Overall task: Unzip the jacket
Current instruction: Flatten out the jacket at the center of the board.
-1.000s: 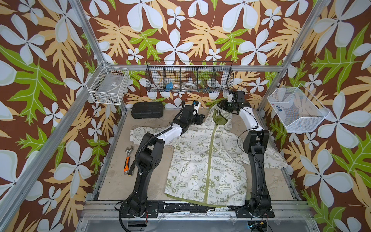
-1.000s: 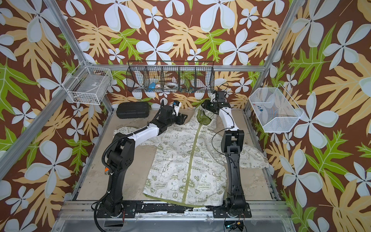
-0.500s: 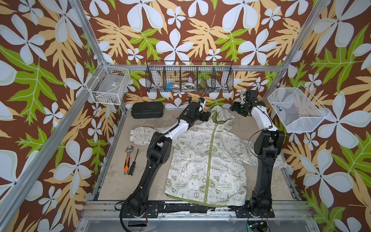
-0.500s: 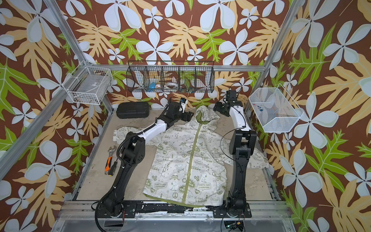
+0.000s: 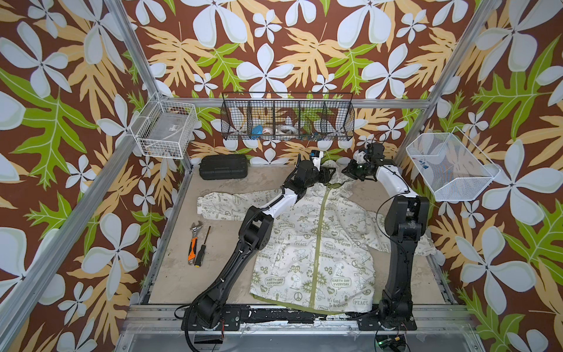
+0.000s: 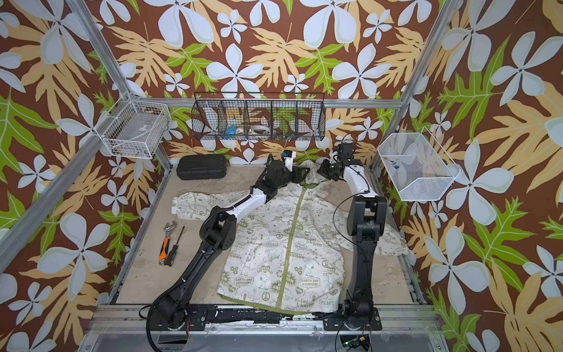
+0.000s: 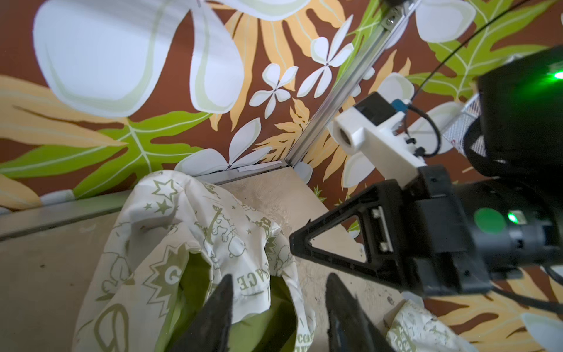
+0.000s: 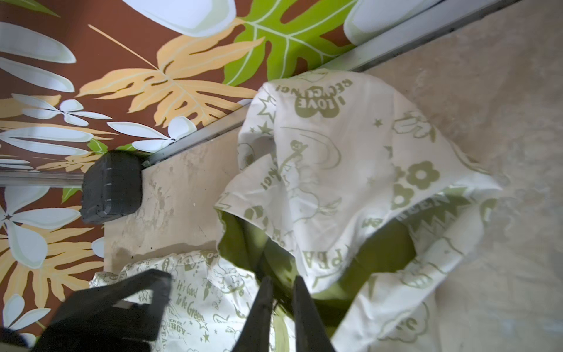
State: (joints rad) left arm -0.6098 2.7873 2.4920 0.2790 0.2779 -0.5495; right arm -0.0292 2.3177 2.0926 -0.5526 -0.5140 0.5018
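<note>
The jacket (image 5: 320,243) is the biggest thing here. It lies spread flat on the worktop (image 5: 179,280), front side up, between the two arms. Its green zipper (image 5: 317,253) runs closed from the hem at the near edge up to the neck. The sleeves reach out to both sides. The hood (image 7: 170,213) points to the back wall and is raised and crumpled, so that its green lining shows.

Both arms reach to this hood end. The left fingers (image 7: 217,314) stand spread, and the loose edge of the hood opening hangs between them, close to one finger; they are not closed on it. The right fingers (image 8: 262,311) are drawn almost together, with only a narrow gap, and they pinch the green cloth at the neck opening, just below the hood.

A long black wire basket (image 5: 288,120) hangs on the back wall. It has several compartments, and the middle ones hold rolls of tape and a small blue thing. The white mesh basket (image 5: 451,167) on the right wall holds a few small blue and red things, too small to name. The white wire basket (image 5: 166,129) on the left wall holds a flat pale package.

A closed black case (image 5: 224,166) stands on the worktop at the back wall, to the left of the hood. An orange-handled wrench (image 5: 194,240) and a screwdriver (image 5: 202,245) lie side by side near the sleeve on the robot's left.
</note>
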